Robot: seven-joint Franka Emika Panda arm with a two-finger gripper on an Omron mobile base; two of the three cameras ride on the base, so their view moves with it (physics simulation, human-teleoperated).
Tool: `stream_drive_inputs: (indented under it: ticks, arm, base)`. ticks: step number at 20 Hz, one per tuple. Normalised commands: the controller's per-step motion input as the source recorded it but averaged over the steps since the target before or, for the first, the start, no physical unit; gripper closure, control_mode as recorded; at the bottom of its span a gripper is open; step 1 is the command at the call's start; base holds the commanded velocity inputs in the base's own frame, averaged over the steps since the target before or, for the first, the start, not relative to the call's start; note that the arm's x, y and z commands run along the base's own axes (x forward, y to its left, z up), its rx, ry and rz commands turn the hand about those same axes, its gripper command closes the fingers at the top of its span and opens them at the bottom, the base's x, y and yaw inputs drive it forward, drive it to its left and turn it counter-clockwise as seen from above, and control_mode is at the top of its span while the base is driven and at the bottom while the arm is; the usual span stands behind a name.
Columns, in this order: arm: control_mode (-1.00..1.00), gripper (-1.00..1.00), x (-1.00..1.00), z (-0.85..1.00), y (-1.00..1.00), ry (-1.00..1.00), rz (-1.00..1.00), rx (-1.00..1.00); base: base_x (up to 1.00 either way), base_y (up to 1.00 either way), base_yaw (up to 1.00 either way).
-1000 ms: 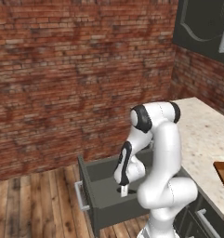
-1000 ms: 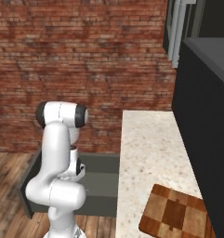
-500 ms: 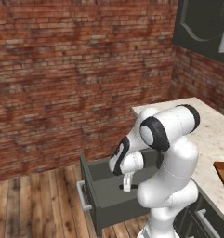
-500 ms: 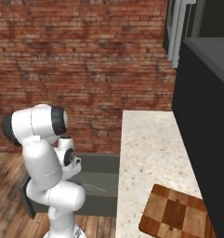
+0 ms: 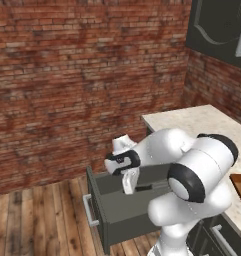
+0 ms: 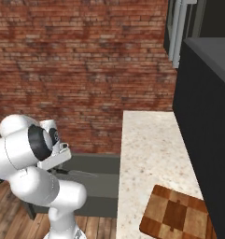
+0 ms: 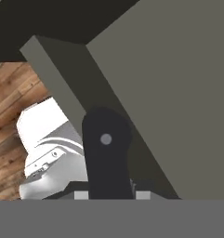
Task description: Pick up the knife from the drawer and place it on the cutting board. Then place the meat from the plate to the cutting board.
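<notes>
Arm lifted; pincer [image 7: 106, 188] grips one knife [image 7: 105, 153] above one drawer [image 5: 123, 210].

I see the drawer [image 5: 123, 212] as matt dark grey-green panels, smooth and unmarked, with a brushed silver metal bar handle [image 5: 90, 210]. My knife [image 7: 106, 153] shows a smooth black handle, plastic-looking, with one small pale rivet. The cutting board [image 6: 177, 219] is polished wood in light and dark checker blocks. The counter [image 6: 149, 154] reads as speckled cream stone. Rough red brick wall [image 5: 82, 75]; the floor [image 5: 37, 220] is grained wooden planks.
</notes>
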Motion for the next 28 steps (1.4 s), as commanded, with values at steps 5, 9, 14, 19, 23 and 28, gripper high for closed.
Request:
stream_drive_inputs:
  ticks: [5,9,14,19,23,28]
  arm:
    - [-1.0,1.0,-0.21,0.81,0.02,-0.01,0.0,-0.07]
    - [-1.0,1.0,-0.22,0.41,0.0,-0.01,-0.02,0.03]
    - [-1.0,1.0,-0.04,0.27,0.04,0.0,0.0,0.09]
    - [-1.0,1.0,-0.03,0.33,0.03,-0.08,0.03,0.09]
    - [-1.0,1.0,-0.38,0.12,0.0,-0.35,0.06,0.01]
    - [-1.0,1.0,-0.45,0.37,0.02,-0.41,0.06,-0.05]
  base:
    - [0.0,0.0,0.0]
    - [0.0,0.0,0.0]
    - [0.0,0.0,0.0]
    - [0.0,0.0,0.0]
    - [0.0,0.0,0.0]
    - [0.0,0.0,0.0]
